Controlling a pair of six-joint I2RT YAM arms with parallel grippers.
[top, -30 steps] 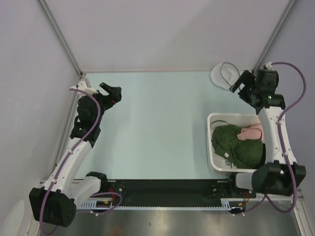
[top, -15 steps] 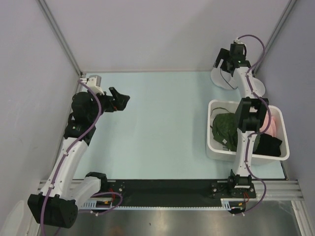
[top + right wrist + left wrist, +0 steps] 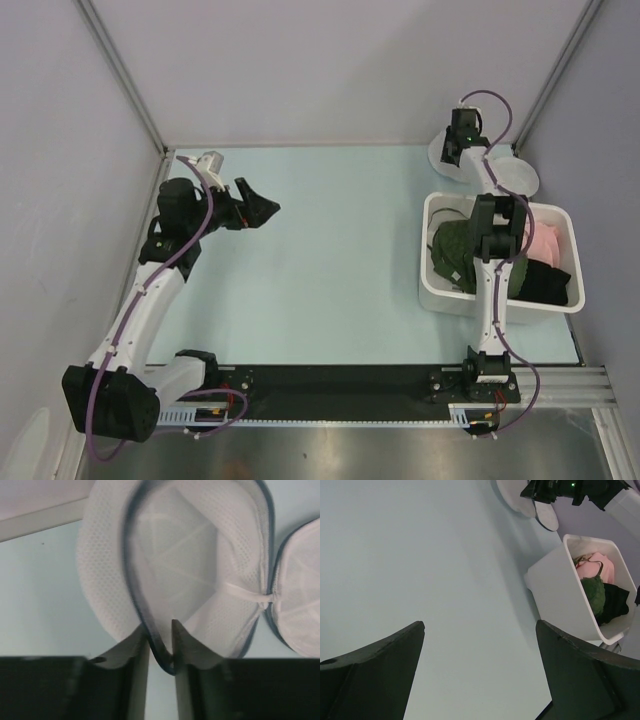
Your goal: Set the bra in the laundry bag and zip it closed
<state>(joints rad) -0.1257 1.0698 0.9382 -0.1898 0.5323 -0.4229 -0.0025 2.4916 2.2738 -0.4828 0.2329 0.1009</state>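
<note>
Pale green bench (image 3: pixel 330 260) ran between grey walls. At its far right corner the laundry bag (image 3: pixel 200 555) lay unzipped with its two mesh halves splayed. The right gripper (image 3: pixel 161 642) pinched the dark zipper rim (image 3: pixel 131 580) between nearly closed fingers (image 3: pixel 136 655), probably to hold the mouth open or to drag the bag nearer. The bra (image 3: pixel 450 255) sat well behind that gripper, toward the arm's base. It was bundled in the white bin (image 3: pixel 437 300) with a pink garment (image 3: pixel 545 243) and a black garment (image 3: pixel 540 283), so loading had not begun. The right arm stretched fully forward over the bin. The left gripper (image 3: pixel 262 212), well apart to the side, hovered above the bench with jaws spread wide, its arm bent and pointing inward.
</note>
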